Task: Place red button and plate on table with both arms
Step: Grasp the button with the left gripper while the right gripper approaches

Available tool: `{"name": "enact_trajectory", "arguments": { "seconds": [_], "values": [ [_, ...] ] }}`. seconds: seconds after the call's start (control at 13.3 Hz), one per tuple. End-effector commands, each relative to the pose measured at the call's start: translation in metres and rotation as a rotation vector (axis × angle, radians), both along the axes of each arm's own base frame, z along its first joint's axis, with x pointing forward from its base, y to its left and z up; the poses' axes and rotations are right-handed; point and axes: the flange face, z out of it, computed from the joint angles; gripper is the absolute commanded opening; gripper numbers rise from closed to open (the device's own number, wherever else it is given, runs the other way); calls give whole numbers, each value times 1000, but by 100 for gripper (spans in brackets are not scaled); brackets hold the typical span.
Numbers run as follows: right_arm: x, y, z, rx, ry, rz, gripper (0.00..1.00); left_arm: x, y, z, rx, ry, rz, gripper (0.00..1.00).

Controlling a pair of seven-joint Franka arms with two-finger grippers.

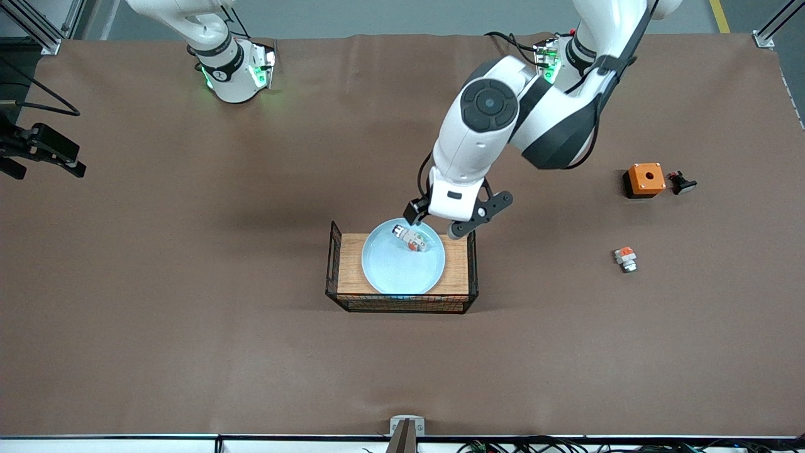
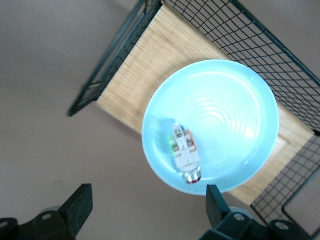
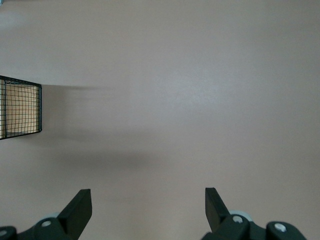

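Note:
The pale-blue plate (image 1: 402,267) sits on the wood-topped wire tray (image 1: 349,264). The red button (image 1: 412,239) lies in the plate near its rim toward the robots. My left gripper (image 1: 434,221) hangs open and empty over that rim, above the button. The left wrist view shows the plate (image 2: 225,115), the button (image 2: 184,152) in it, and the left gripper (image 2: 149,202) with its fingers wide apart. My right gripper (image 3: 148,202) is open and empty over bare brown table (image 3: 190,90); it is at the left edge of the front view.
An orange box with a round hole (image 1: 645,179), a small black part (image 1: 682,183) and a squarish white piece with an orange top (image 1: 625,258) lie toward the left arm's end. The tray's wire wall (image 3: 20,107) shows in the right wrist view.

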Motion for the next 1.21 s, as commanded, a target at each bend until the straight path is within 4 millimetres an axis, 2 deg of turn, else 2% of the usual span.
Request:
{"name": "enact_trajectory", "arguments": {
  "seconds": [0.0, 0.15, 0.3, 0.38, 0.53, 0.75, 0.9, 1.06, 1.13],
  "values": [
    [4, 16, 2, -23, -2, 38, 100, 9, -9, -19, 26, -21, 12, 100],
    [5, 18, 0, -22, 3, 42, 100, 7, -20, -37, 33, -11, 7, 100],
    [5, 23, 0, -22, 3, 52, 100, 11, -26, -41, 23, -7, 83, 100],
    [4, 36, 0, -29, 4, 76, 99, 11, -29, -42, 16, -9, 106, 99],
    [0, 69, 2, -30, 3, 99, 98, 11, -35, -52, 5, -9, 142, 90],
    [-5, 110, 2, -18, 3, 37, 98, 17, -36, -67, 16, -41, 167, 86],
    [-9, 142, -5, -15, 17, -32, 97, 16, -41, -79, 50, -76, 164, 83],
    [-12, 181, -21, -25, 45, -107, 97, 16, -44, -85, 58, -100, 166, 81],
    [-11, 193, -29, -23, 53, -183, 97, 17, -44, -87, 59, -101, 167, 79]
  ]
}}
